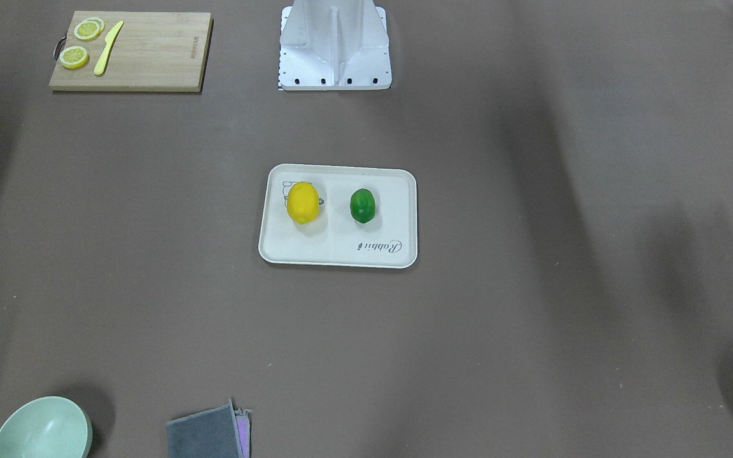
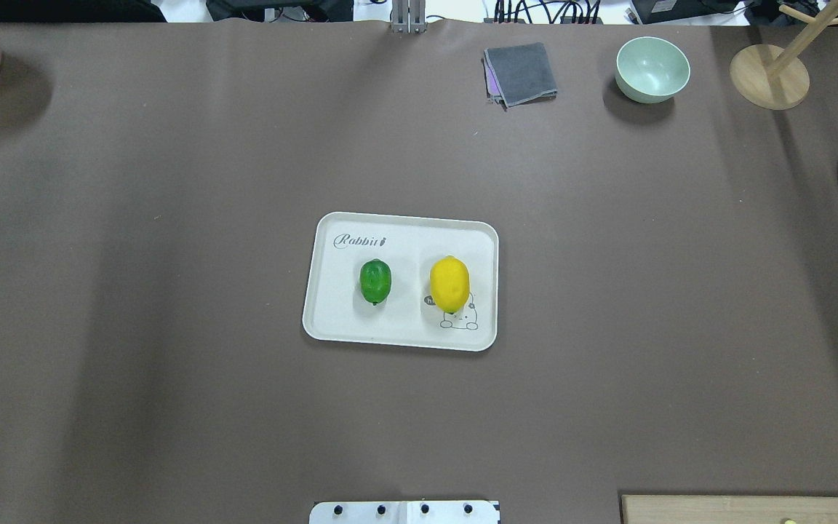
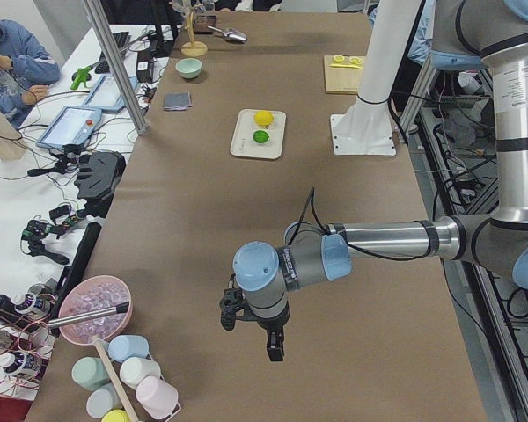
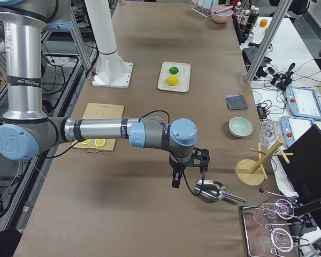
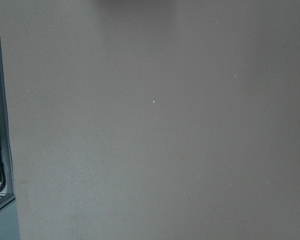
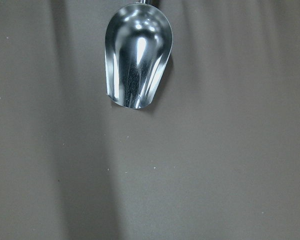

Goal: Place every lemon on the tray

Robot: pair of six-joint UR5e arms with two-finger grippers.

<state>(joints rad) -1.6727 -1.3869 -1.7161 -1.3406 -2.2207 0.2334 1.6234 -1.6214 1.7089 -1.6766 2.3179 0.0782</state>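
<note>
The left gripper [image 3: 254, 338] and right gripper [image 4: 188, 176] hang far off and I cannot tell if they are open, the tray [image 2: 404, 244] holds the yellow lemon [image 2: 449, 284] and green lemon [image 2: 375, 281] side by side, so the job looks done with nothing left to move.

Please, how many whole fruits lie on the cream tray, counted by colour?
Bright yellow oval lemon: 1
Glossy dark green oval lemon: 1
Total: 2, both on the flat cream-white rectangular tray.
</note>
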